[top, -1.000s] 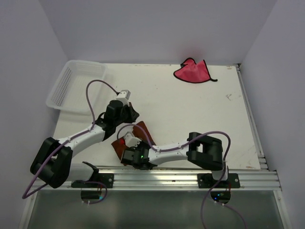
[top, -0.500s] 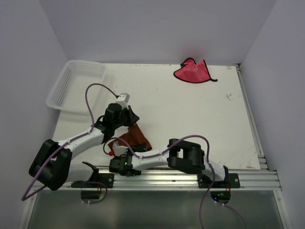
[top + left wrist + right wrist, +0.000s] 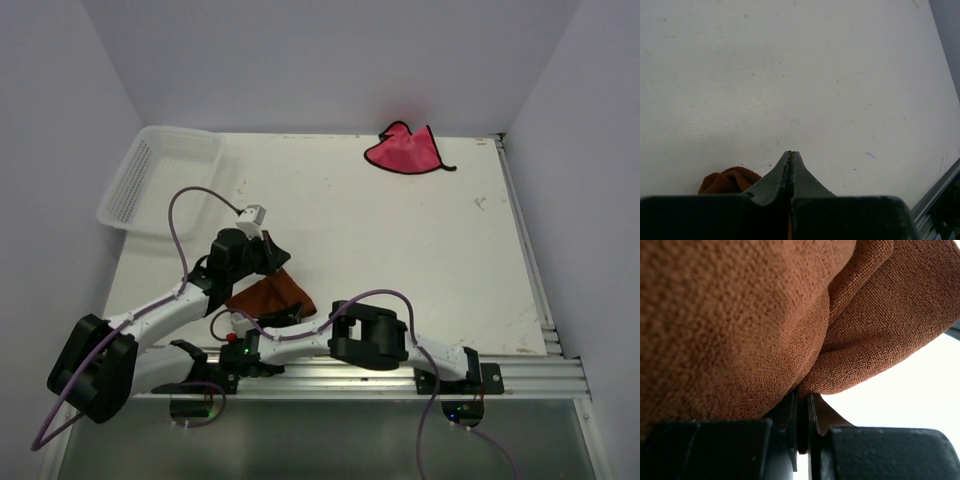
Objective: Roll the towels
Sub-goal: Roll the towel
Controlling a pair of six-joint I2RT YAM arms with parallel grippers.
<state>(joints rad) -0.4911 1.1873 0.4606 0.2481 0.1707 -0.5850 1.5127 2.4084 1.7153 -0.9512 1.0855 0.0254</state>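
Observation:
The rust-orange-brown towel (image 3: 270, 296) lies bunched on the white table near the front edge, between both grippers. My left gripper (image 3: 270, 262) is at its far edge, with jaws shut (image 3: 791, 154) and a thin orange sliver between them; a lump of the towel (image 3: 730, 180) shows beside the jaws. My right gripper (image 3: 262, 322) comes in from the near side and is shut (image 3: 802, 397) on a fold of the brown towel (image 3: 740, 315), which fills its view. The pink-red towel (image 3: 404, 150) lies spread at the far edge, away from both grippers.
A white mesh basket (image 3: 160, 175) stands at the far left corner, overhanging the table. The right arm's elbow (image 3: 366, 337) lies low along the metal rail (image 3: 520, 368) at the near edge. Walls close in on both sides.
The right arm's wrist has swung further left along the near edge. The left gripper has drawn slightly nearer. The brown towel has shifted with them and looks more bunched.

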